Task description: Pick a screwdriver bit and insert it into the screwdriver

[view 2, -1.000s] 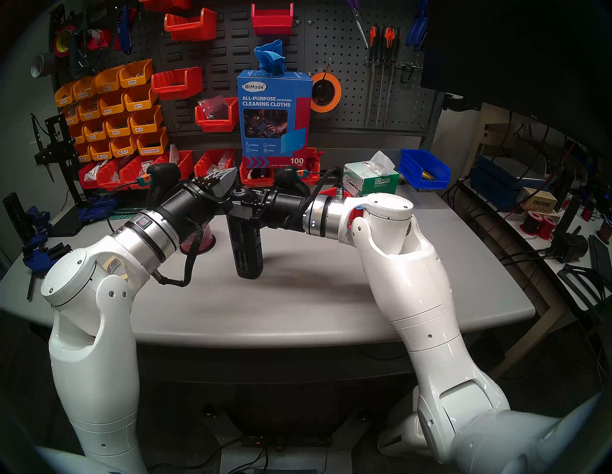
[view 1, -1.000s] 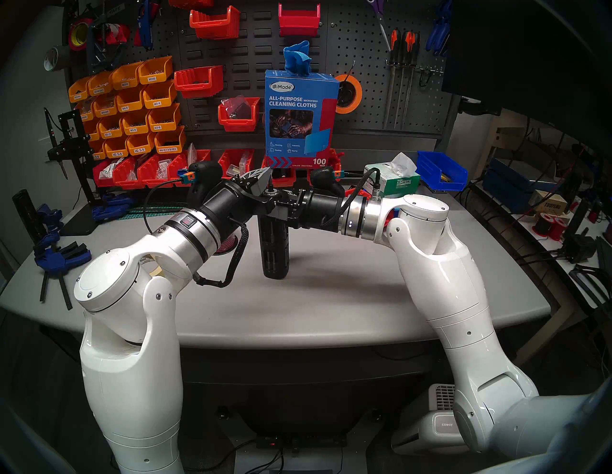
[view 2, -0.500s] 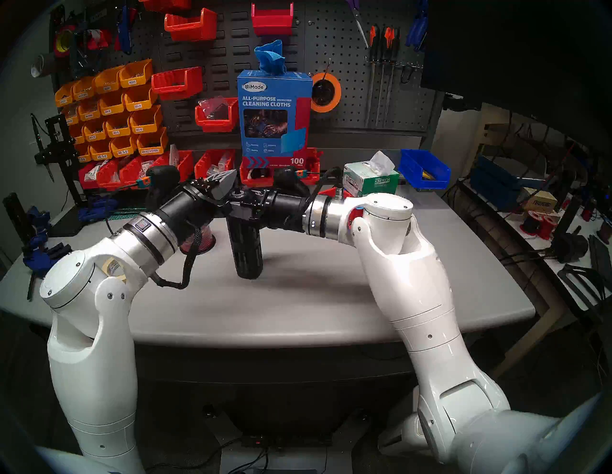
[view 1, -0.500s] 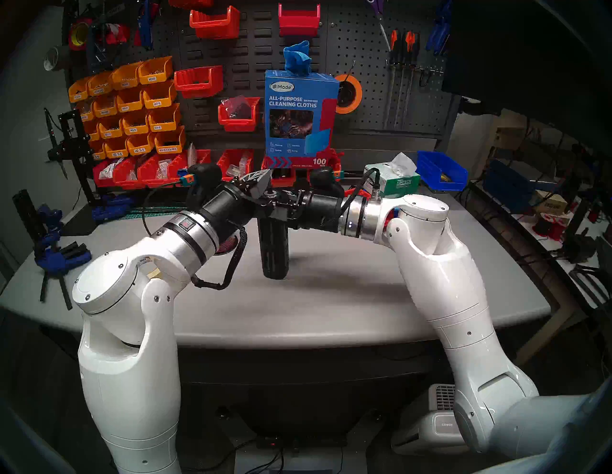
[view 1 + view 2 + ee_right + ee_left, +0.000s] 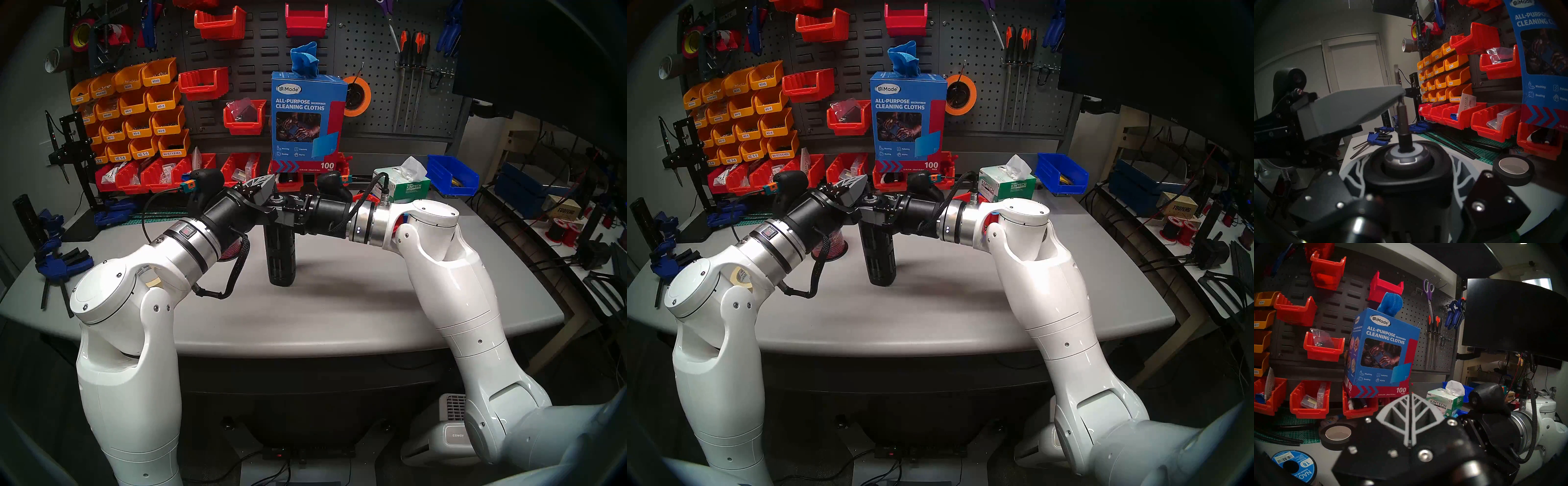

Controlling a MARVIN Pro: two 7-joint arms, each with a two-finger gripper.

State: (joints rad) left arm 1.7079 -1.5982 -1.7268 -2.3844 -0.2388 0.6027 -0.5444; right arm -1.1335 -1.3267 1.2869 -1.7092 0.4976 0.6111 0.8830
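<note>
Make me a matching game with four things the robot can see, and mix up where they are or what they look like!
Things:
1. screwdriver
2. bit
3. roll of black tape
4. right gripper

Clues:
A. lying flat on the table
B. standing upright on the table, black with side slots
C. wrapped around the top of the black cylinder
D. sticking straight up out of the silver ring

Pairs: 1-B, 2-D, 3-A, 4-C
</note>
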